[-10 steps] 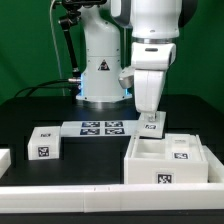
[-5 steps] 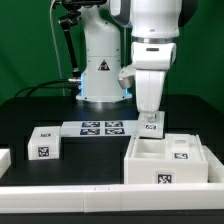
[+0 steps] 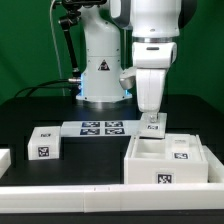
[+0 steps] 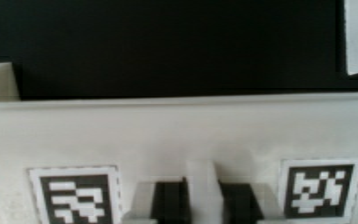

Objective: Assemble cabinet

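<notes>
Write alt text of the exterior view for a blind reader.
The robot's pincer sits at a small tagged piece at the far edge of the white cabinet box. Another tagged block and the marker board lie on the black table toward the exterior view's left.

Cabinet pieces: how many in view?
4: the large box at the exterior view's right, a small block at its left, a small tagged piece below the gripper, a tagged panel set in the large box. A cropped white bit at the left edge: maybe a fifth.
</notes>
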You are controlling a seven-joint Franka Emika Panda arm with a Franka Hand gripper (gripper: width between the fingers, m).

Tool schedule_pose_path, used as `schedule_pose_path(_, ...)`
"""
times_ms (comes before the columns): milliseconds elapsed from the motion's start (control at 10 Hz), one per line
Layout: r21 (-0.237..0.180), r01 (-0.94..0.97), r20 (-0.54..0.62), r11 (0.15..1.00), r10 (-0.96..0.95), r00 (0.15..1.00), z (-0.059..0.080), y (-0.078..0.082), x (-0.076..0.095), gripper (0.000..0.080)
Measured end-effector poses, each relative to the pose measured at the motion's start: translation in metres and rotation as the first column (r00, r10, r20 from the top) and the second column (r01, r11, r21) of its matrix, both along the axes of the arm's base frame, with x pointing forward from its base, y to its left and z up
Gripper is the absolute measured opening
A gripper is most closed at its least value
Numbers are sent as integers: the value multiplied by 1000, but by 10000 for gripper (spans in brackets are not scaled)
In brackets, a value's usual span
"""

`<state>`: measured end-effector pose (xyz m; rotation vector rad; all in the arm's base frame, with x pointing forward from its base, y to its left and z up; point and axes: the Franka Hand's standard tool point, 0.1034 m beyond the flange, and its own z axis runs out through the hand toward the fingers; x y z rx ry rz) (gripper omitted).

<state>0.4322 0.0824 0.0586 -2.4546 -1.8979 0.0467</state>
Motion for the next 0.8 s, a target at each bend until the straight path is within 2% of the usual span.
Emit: schedule_pose_path(800,6,7,33,1000,-7,999,4,-10,13,70)
